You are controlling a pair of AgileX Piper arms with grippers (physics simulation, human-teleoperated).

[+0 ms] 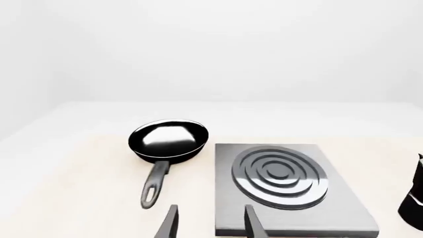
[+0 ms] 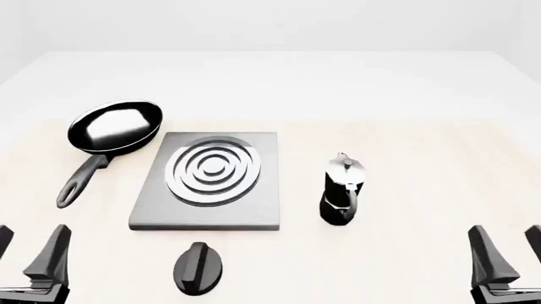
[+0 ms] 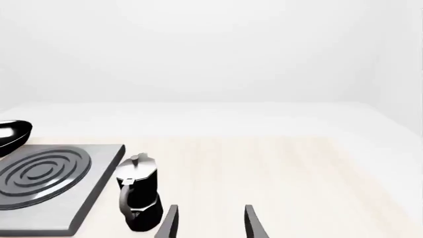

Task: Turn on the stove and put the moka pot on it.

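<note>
**Both grippers parted and empty, pot standing off the stove**

The left gripper (image 2: 30, 253) sits at the near left edge of the table (image 2: 406, 164), its jaws spread apart with nothing between them. The right gripper (image 2: 505, 253) mirrors it at the near right edge, jaws likewise apart and holding nothing.

Ahead of the left jaws and off toward the middle lies the stove (image 2: 211, 183), a flat grey slab with silver burner rings on top. Its black knob (image 2: 199, 267) lies apart from the slab, just nearer than its near edge, between the two grippers but closer to the left one.

The moka pot (image 2: 341, 189) stands upright on the table just beside the stove's right edge, not on it; it is ahead of the right jaws and well to their left. A black frying pan (image 2: 114, 130) rests beyond the left jaws, beside the stove's far left corner, its handle pointing back toward the left gripper.
</note>
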